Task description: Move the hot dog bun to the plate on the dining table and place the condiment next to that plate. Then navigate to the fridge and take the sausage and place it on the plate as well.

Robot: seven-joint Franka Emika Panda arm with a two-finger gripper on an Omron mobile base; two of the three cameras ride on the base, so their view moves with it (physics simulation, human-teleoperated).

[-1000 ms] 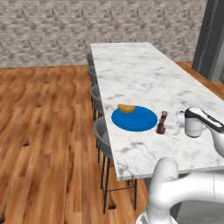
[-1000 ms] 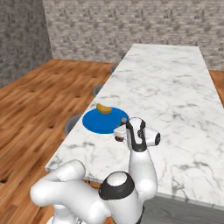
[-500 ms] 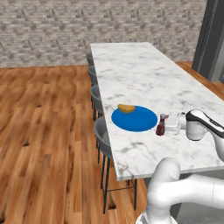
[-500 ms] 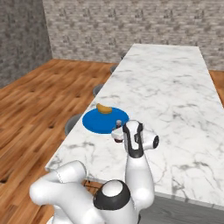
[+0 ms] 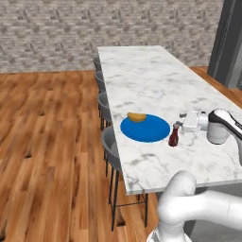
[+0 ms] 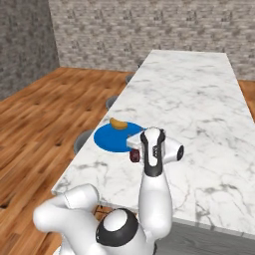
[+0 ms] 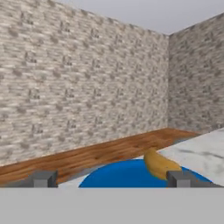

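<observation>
The hot dog bun [image 5: 136, 116] [image 6: 118, 123] [image 7: 159, 165] lies on the far-left part of the blue plate [image 5: 151, 130] [image 6: 107, 138] [image 7: 118, 175] near the front edge of the dining table [image 5: 142, 71] [image 6: 199, 89]. The condiment [image 5: 174, 136] [image 6: 134, 156], a dark red bottle, stands upright on the marble just right of the plate. My gripper [image 5: 182, 125] [image 6: 137, 145] [image 7: 111, 179] is level with the bottle's top, right by it, pointing toward the plate. Its fingertips [image 7: 43, 178] stand wide apart and open with nothing between them. The sausage is out of view.
Grey stools [image 5: 109, 142] [image 6: 82, 142] line the table's left side over a wooden floor [image 5: 47, 142]. A brick wall [image 5: 94, 28] closes the far end. A tall dark grey unit [image 5: 230, 42] stands at the far right. The marble stretches bare beyond the plate.
The jaws have gone from shut on the condiment bottle to open, letting it go. The bottle stays upright beside the plate. The hand has risen and drawn back a little.
</observation>
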